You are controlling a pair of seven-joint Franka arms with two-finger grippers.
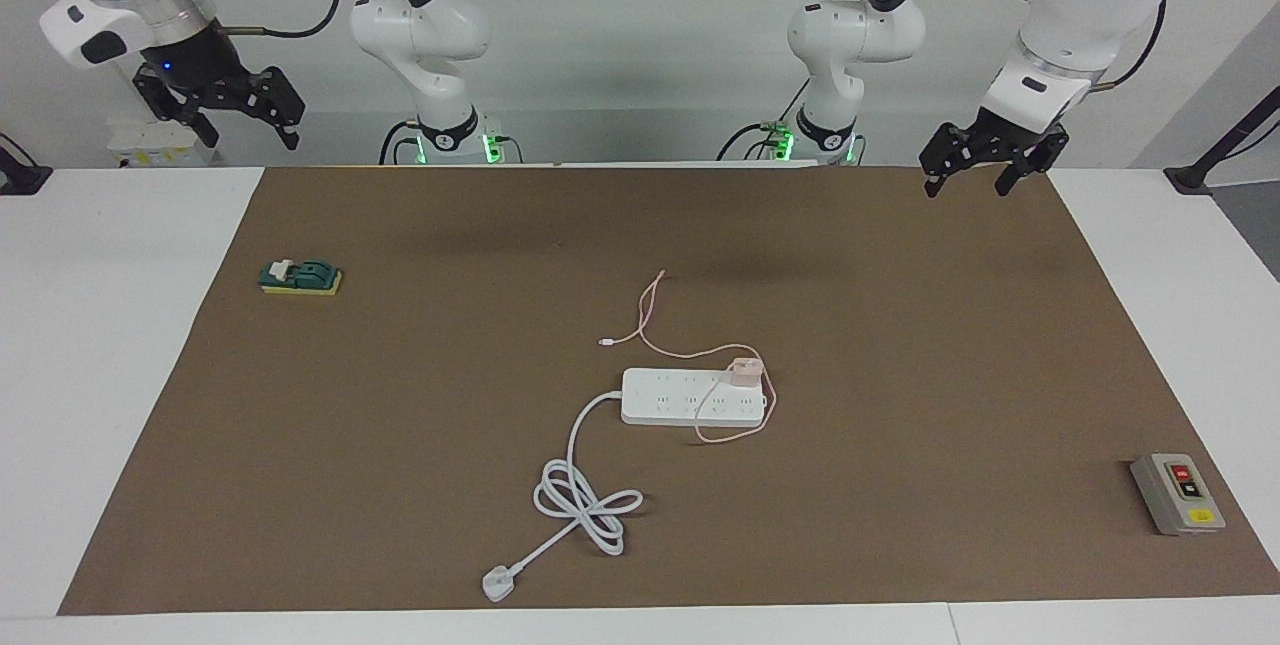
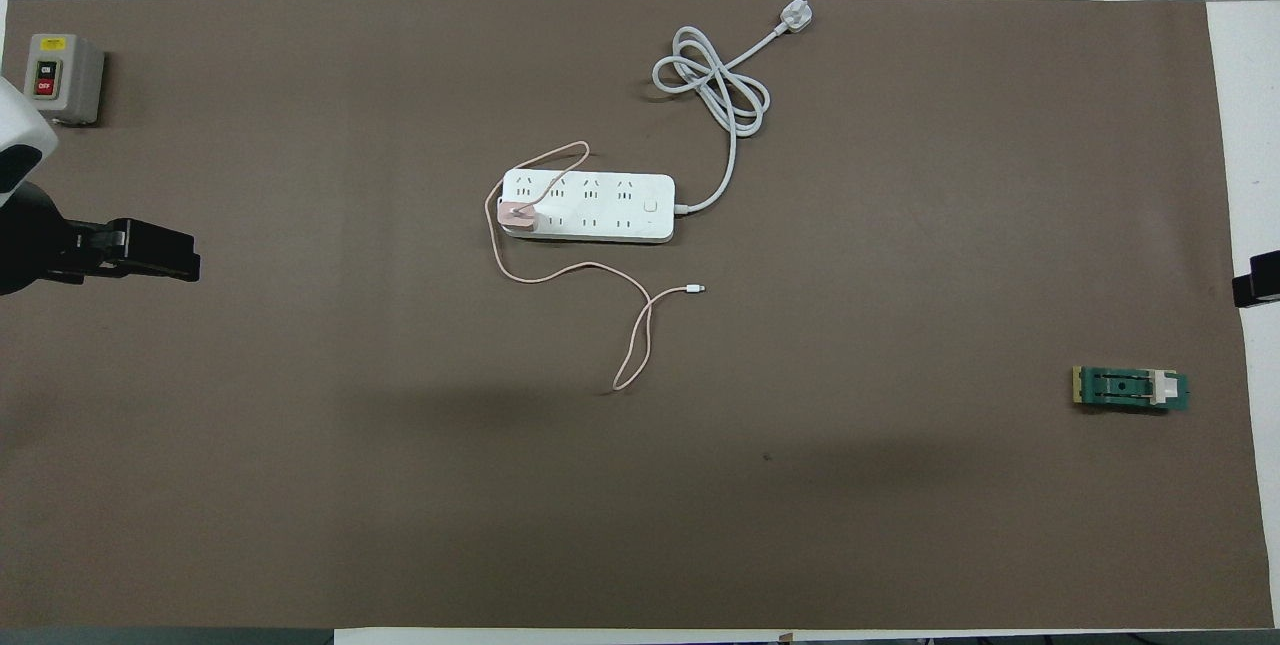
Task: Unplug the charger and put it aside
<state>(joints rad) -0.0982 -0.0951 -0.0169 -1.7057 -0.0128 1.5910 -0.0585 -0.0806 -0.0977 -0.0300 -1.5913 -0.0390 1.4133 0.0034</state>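
1. While the charger [image 1: 744,371] sits plugged into the power strip [image 1: 694,397] at the strip's end toward the left arm, you are at the very start: nothing is gripped, no step is yet done.
2. Its pink cable [image 2: 560,272] loops round that end of the strip and trails toward the robots, ending in a small white connector [image 2: 697,288] lying loose on the brown mat [image 1: 900,345].
3. Your left gripper [image 1: 985,172] hangs with its fingers spread, empty, over the mat's left side, about midway between front and back, well apart from the charger.
4. Your right gripper [image 1: 247,121] is raised by the middle of the mat's right edge, also well apart; its fingers look spread and hold nothing. It is starting to move.
5. My read: the right arm is the likelier one to reach, though the charger is at the left arm's end of the strip.
6. The next move calls for bringing that gripper down over the pink cube, fingers straddling its sides, then closing and pulling straight up off the socket.
7. Watch: the strip is light and unanchored, so it may lift with the plug; the other gripper could pin it down.
8. The coiled white cord [image 1: 585,495], the grey switch box [image 1: 1177,493] and the green block [image 1: 300,277] lie clear of the path.
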